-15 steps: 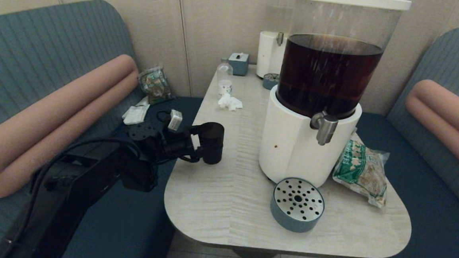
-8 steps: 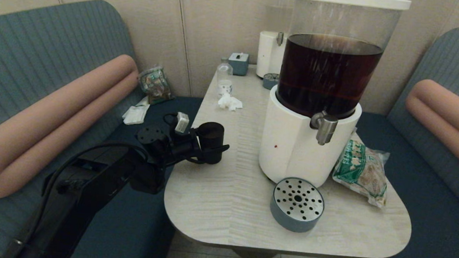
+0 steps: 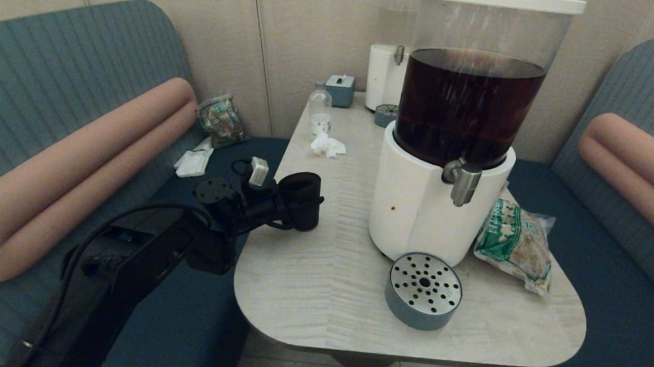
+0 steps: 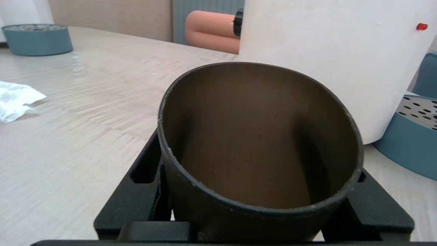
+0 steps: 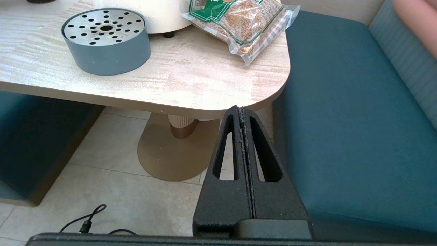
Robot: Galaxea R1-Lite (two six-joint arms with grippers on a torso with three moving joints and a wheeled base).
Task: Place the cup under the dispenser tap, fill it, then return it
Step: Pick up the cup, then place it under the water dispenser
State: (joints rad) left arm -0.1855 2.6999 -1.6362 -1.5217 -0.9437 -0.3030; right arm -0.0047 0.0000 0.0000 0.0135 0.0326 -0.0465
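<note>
Since a second earlier, the left gripper (image 3: 296, 203) had nudged the cup (image 3: 302, 200) slightly rightward and tilted it, jaws clamped on its sides, at the table's (image 3: 321, 285) left edge. Carrying it well meant levelling it, then setting it on the drip tray (image 3: 423, 290) under the dispenser tap (image 3: 463, 182). The right gripper (image 5: 243, 112) hung closed in front of the table's near edge.

A: Where is the small smoky-black tapered plastic cup (image 3: 302, 200) sitting?
B: At the pale wood-grain table (image 3: 320, 296)'s left edge, left of the big clear-tank white-base dispenser (image 3: 448, 157).

A: And the round perforated drip tray (image 3: 424, 290)?
B: It is lying before the dispenser, under the stubby brushed-silver tap (image 3: 463, 181).
</note>
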